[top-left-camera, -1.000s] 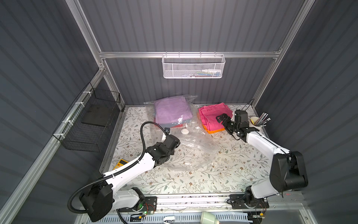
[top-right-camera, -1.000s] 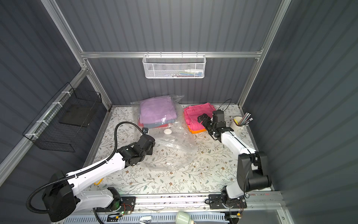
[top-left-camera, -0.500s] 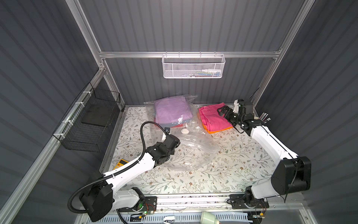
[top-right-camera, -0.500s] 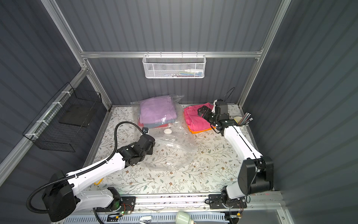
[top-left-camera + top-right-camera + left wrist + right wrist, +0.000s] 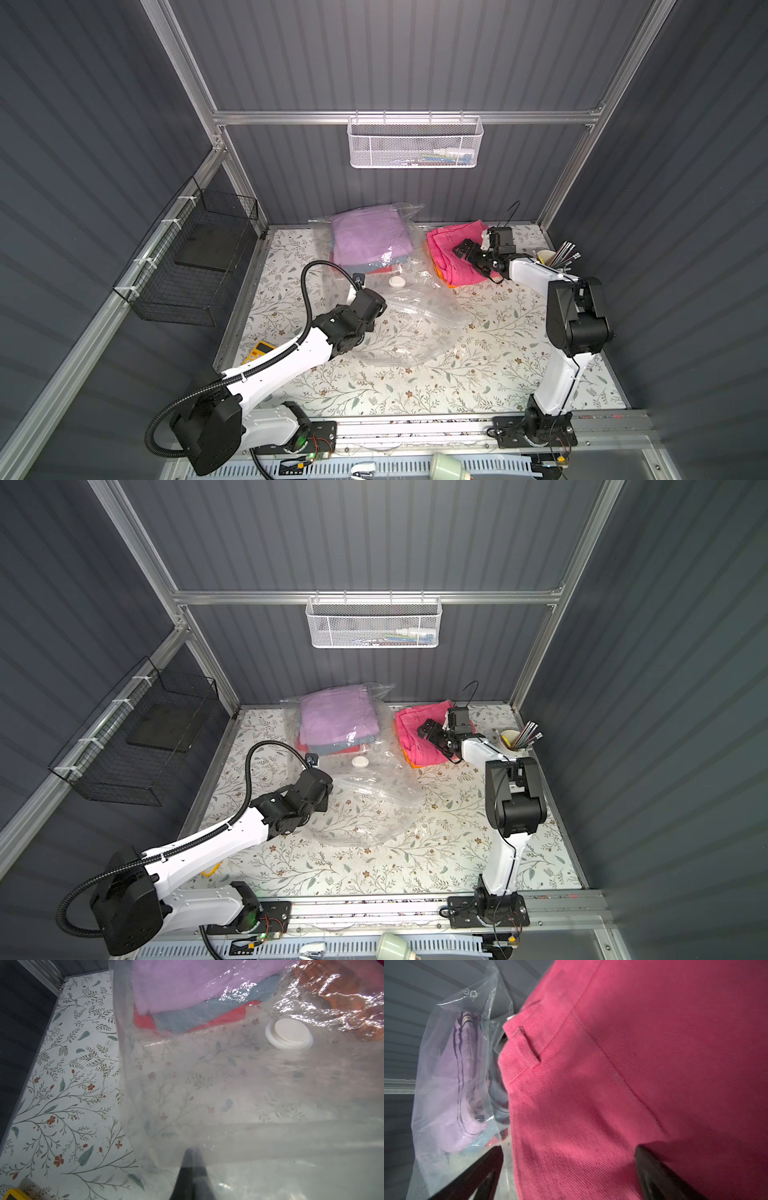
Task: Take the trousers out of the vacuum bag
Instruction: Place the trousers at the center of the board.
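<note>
Around the floral table (image 5: 415, 386)
White mesh basket (image 5: 415, 143) on back rail; black wire basket (image 5: 195, 257) on side wall; cup (image 5: 545, 257) of pens (image 5: 567, 251) in a rear corner; yellow device (image 5: 258, 351) at the edge.

In both top views, even overhead light falls brightly on the floral tabletop (image 5: 415, 386) (image 5: 374, 866). The ribbed dark grey walls (image 5: 415, 62) stay dim. Shadows under the arms are soft and short. The clear crinkly plastic bag (image 5: 415, 328) shows small white glints from the centre towards 12 o'clock. The wide lens makes the aluminium posts (image 5: 183, 62) lean outward at 10 and 2 o'clock.

In the left wrist view the bag (image 5: 228, 1084) hazes the pattern beneath it, with hard glare over the orange cloth (image 5: 336, 987). The dark left fingers (image 5: 191, 1172) are out of focus.

In the right wrist view the hot pink twill cloth (image 5: 654, 1064) is sharp but shadowed nearest the blurred black right fingers (image 5: 660, 1174).
</note>
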Robot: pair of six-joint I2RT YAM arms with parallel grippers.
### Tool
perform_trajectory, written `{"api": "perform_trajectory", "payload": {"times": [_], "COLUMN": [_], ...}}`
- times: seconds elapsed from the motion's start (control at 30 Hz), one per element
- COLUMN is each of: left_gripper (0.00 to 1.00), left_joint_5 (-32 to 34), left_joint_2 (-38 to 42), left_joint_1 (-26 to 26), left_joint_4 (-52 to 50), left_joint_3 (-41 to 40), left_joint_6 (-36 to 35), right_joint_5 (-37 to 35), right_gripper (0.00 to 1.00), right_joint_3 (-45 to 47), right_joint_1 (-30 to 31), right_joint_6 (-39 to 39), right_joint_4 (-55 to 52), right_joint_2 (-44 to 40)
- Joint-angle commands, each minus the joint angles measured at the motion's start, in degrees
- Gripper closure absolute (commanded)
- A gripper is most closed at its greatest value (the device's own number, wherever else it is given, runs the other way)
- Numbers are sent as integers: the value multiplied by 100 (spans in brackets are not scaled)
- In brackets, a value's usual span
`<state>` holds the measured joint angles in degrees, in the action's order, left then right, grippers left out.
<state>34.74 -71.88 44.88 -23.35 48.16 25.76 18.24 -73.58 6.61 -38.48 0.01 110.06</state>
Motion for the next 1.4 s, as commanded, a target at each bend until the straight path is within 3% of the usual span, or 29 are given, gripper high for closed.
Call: {"api": "perform_trajectory", "payload": {"times": [0.0, 0.27, 0.67, 0.8, 1.1, 1.37], "left_gripper": [100, 100, 100, 100, 100, 100], "left_joint_5": [70, 87, 113, 104, 42, -68], "left_joint_2": [53, 56, 60, 27, -24, -37], "left_joint_1": [-59, -61, -71, -63, -63, -66], "left_joint_4": [-141, -110, -203, -202, -174, -176], "left_joint_3": [154, 189, 262, 292, 304, 383], "left_joint_6": [40, 19, -27, -32, -44, -87], "right_joint_5": [236, -87, 279, 274, -340, -178], "right_gripper": [1, 1, 1, 1, 1, 1], "right_joint_3": [-17, -481, -297, -395, -204, 144], "right_joint_1": [-46, -25, 648, 648, 162, -322], "right_joint_6": [-144, 121, -328, -310, -15, -250], "right_joint_4": [171, -152, 362, 352, 0, 141], "right_joint_2": [-246, -856, 629, 545, -631, 55]}}
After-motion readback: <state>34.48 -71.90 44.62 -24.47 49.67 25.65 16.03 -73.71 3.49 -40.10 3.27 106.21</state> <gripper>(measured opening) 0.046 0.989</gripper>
